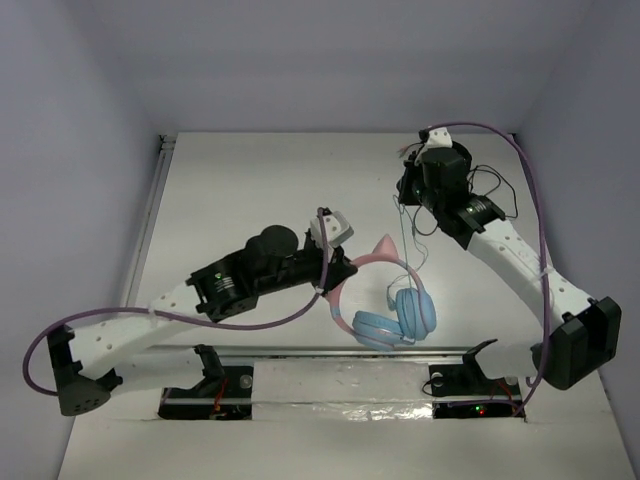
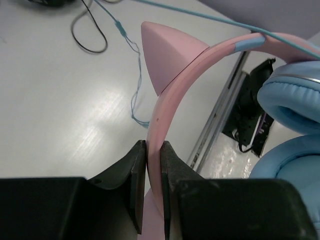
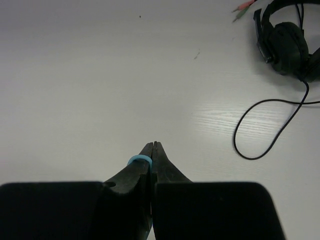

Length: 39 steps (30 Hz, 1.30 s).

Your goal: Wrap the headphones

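The headphones (image 1: 395, 310) have light blue ear cups and a pink cat-ear headband (image 2: 167, 95). They hang above the table's front middle. My left gripper (image 2: 154, 150) is shut on the pink headband just below one cat ear (image 2: 165, 57); in the top view it is at the headband's left side (image 1: 335, 265). The thin light-blue cable (image 1: 412, 225) runs from the headphones up to my right gripper (image 1: 415, 190). My right gripper (image 3: 153, 146) is shut on a loop of the blue cable (image 3: 139, 160), held above the table.
Smaller black headphones (image 3: 285, 37) with a looping black cable (image 3: 265, 125) lie at the back right, close by the right arm (image 1: 490, 205). A metal rail (image 1: 340, 350) runs along the table's front edge. White walls enclose the table.
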Tool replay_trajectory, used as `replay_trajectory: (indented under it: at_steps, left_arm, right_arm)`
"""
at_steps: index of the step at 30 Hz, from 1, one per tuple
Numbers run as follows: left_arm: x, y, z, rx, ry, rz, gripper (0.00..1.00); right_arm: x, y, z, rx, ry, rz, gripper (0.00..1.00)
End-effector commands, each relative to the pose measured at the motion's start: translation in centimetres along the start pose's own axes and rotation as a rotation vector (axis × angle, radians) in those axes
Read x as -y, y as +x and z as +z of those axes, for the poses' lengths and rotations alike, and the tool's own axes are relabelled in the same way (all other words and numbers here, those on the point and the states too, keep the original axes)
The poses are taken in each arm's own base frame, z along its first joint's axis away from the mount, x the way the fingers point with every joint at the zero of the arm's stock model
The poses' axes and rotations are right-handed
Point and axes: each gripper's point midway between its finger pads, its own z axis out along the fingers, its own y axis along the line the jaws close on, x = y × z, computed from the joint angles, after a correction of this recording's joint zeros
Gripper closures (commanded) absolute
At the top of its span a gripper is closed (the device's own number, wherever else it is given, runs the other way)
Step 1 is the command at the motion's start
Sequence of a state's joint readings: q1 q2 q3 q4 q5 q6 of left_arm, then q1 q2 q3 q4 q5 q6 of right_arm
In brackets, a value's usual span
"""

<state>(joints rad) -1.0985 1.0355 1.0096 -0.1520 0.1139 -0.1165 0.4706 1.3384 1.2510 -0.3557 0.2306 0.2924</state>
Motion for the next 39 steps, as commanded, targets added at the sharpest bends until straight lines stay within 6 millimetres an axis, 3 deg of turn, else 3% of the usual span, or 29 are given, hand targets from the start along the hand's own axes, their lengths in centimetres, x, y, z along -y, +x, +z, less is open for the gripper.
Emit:
replay_trajectory:
  at_steps: [1,5,11,14,15,19,21,22,25,26,28,35,38,39]
  left_arm:
    - [2.2,-8.3,-5.0,0.258,0.053,0.037,1.0]
    - [1.7,-11.3,-8.6,0.369,0.003,-0.002,1.0]
    - [1.7,-15.8,-11.7,0.507,-0.026,-0.073,1.0]
    - [1.4,-17.6,-11.8,0.569,-0.036,-0.124,1.0]
    - [1.7,-17.9,-11.4,0.573,-0.023,-0.132,1.0]
    - [2.4,-19.4,-10.3,0.599,0.043,-0.195,1.0]
    - [1.8,-19.3,-9.6,0.619,0.055,-0.236,1.0]
    - [1.6,-20.2,-10.0,0.672,0.069,-0.252,1.0]
    - [-0.9,-20.4,-9.9,0.741,0.067,-0.344,1.0]
    - [-1.6,-19.5,-9.1,0.734,0.078,-0.417,1.0]
    - [-3.3,-20.6,-10.2,0.83,0.071,-0.448,1.0]
    - [-5.0,-20.8,-9.7,0.934,0.107,-0.616,1.0]
    - [-5.2,-21.0,-9.5,0.943,0.108,-0.64,1.0]
    - [-5.3,-21.1,-9.5,0.946,0.105,-0.645,1.0]
  right_arm:
    - [0.8,-4.3,-1.3,0.204,0.022,0.131,1.0]
    - [1.0,-2.7,-1.4,0.204,0.006,0.166,1.0]
    - [-2.6,-0.1,-2.3,0.205,-0.257,0.176,1.0]
    - [-5.4,0.5,-3.8,0.205,-0.441,0.174,1.0]
    - [-6.2,1.5,-4.4,0.18,-0.506,0.163,1.0]
    - [-7.2,2.7,-4.9,0.138,-0.582,0.157,1.0]
    - [-8.1,3.0,-5.6,0.131,-0.642,0.169,1.0]
    - [-8.2,3.7,-5.7,0.118,-0.664,0.182,1.0]
    - [-9.5,4.1,-6.9,0.124,-0.773,0.205,1.0]
    - [-9.7,4.4,-7.2,0.132,-0.803,0.219,1.0]
    - [-10.3,4.8,-7.8,0.129,-0.862,0.222,1.0]
    - [-11.6,5.7,-8.3,0.14,-0.98,0.234,0.81]
    - [-12.4,6.8,-7.8,0.11,-1.01,0.227,0.63]
    - [-12.4,7.0,-7.4,0.101,-1.006,0.227,0.62]
